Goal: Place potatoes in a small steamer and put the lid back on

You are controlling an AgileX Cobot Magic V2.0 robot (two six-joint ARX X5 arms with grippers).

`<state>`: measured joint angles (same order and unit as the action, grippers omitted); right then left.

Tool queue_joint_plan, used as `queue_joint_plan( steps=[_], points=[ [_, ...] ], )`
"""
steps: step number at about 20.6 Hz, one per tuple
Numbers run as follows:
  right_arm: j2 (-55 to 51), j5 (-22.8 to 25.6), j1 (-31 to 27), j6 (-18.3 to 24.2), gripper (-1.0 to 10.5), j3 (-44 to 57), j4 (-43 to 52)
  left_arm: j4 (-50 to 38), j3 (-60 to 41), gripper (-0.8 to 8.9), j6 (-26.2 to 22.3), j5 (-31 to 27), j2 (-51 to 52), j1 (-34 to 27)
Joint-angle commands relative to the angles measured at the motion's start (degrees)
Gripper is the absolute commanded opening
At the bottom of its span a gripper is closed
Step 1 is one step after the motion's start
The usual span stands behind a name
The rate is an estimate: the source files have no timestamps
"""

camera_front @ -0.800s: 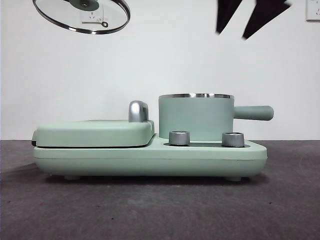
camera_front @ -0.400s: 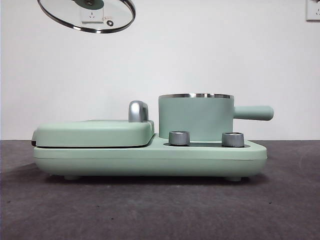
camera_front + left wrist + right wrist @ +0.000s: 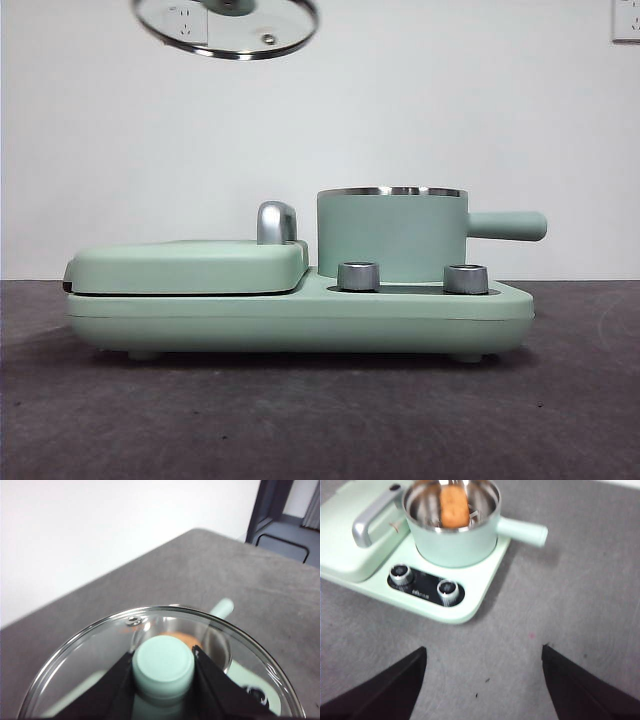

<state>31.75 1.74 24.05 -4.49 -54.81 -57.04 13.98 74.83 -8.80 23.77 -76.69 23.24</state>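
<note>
Left claw clenched on the lid knob, held high above the grill plate. Potato sits in the steamer. Right claw released, hovering over the surface.

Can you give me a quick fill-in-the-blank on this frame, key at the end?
1. The potato lies inside the ____.
2. The left gripper holds the lid by its ____.
3. The right gripper has its jaws ____ and holds nothing.
4. The steamer is ____, with no lid on it.

Missing words: steamer; knob; open; uncovered
</note>
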Motion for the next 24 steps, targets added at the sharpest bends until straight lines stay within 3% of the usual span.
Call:
queue_joint_plan(
  steps=[1, 14, 24],
  points=[
    [-0.57, 0.22, 0.42, -1.81, 3.6, -0.35, -0.5, -7.02, 1.03, 0.15, -0.52, 0.28, -2.78, 1.9],
    [-0.81, 1.01, 0.39, -2.36, 3.6, -0.35, -0.04, -31.54, 1.79, 0.15, 7.19, 0.02, -18.43, 6.82],
    [-0.79, 3.54, 0.39, -2.36, 3.6, -0.35, -0.04, -32.87, 9.16, 0.15, 6.91, -0.04, -31.65, 8.7]
  ],
)
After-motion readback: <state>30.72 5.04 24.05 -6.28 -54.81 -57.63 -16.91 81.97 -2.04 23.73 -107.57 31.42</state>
